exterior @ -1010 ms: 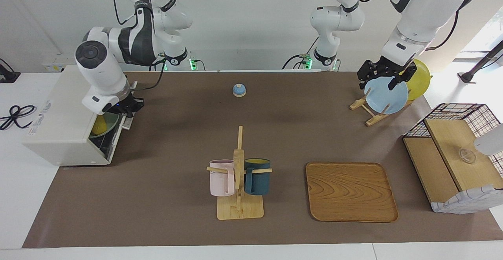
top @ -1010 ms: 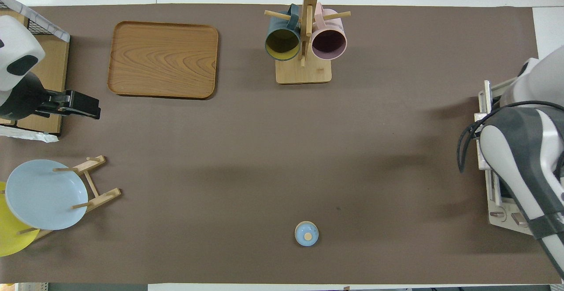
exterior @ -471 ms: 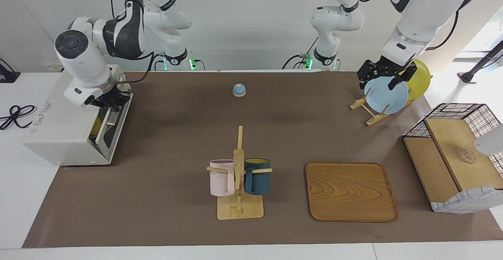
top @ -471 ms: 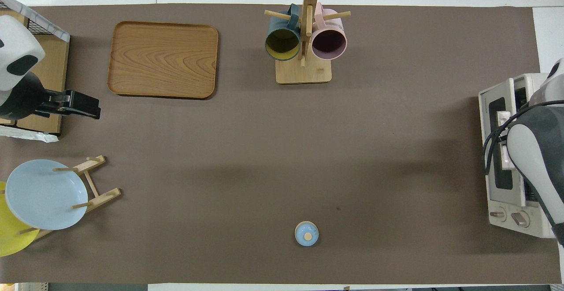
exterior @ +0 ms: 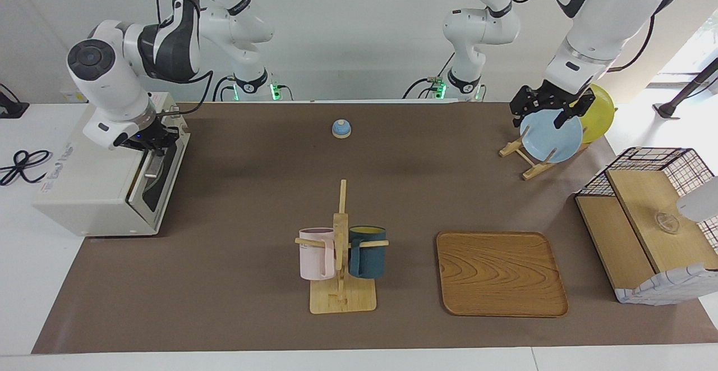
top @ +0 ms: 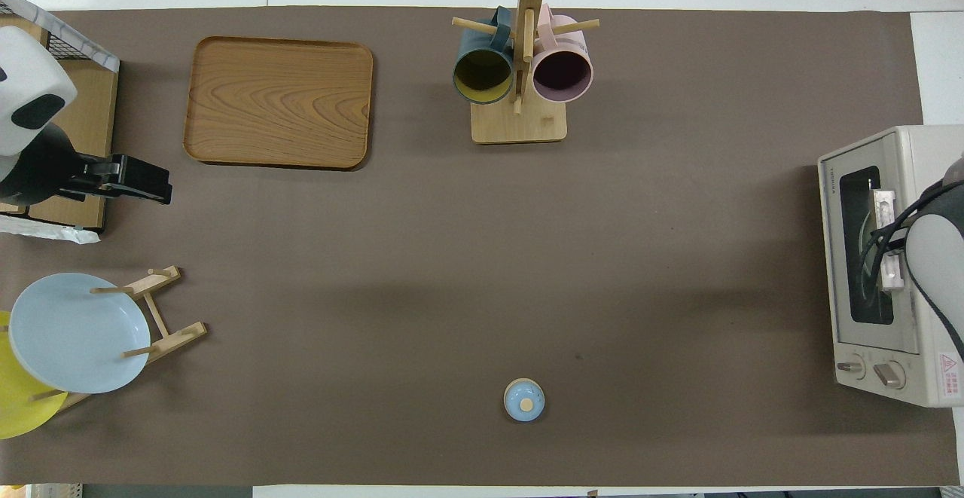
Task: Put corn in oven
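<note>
Right gripper (exterior: 152, 142): arm bent downward, fingers closed together at the top edge of the oven (exterior: 95, 183) door, which stands shut. Corn: not visible. Left gripper (exterior: 552, 111): waiting wide open, empty, to one side of the blue plate (exterior: 552, 138)

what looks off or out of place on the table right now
Nothing stands out. The oven has its door up, with the right gripper shut at the handle. No corn is visible. Mugs hang on their rack, plates stand in theirs to one side of the open left gripper, and the tray lies flat.
</note>
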`<state>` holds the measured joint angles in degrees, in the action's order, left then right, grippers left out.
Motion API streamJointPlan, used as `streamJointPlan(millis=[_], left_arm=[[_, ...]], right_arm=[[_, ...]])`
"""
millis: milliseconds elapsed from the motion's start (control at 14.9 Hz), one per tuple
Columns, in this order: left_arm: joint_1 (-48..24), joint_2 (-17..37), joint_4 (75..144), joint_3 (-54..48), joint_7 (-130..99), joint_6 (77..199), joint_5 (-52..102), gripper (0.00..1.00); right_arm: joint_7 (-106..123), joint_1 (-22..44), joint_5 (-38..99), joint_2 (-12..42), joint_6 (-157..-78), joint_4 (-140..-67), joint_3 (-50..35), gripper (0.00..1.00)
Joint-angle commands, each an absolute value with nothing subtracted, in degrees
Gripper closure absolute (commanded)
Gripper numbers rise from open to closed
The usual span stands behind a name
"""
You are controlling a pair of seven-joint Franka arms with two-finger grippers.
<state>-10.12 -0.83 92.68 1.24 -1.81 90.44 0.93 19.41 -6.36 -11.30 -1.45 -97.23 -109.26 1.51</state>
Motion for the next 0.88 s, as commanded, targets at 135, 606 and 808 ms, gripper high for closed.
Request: streamJointPlan(millis=[135, 606, 808], left_arm=[[-10.4, -1.1, 92.9, 1.4, -2.1, 89.9, -0.3, 0.00], [-10.4, -1.1, 92.9, 1.4, -2.1, 89.9, -0.3, 0.00], [-10.3, -1.1, 92.9, 1.4, -2.1, 89.9, -0.3, 0.00]], right_arm=[[23.6, -6.3, -8.7, -2.7, -90.6, -101.2, 0.6, 0.12], [21.8, -5.0, -2.5, -1.3, -84.1, -94.0, 0.5, 0.00], [20.0, -5.0, -2.5, -1.4, -83.9, -94.0, 0.4, 0.00]])
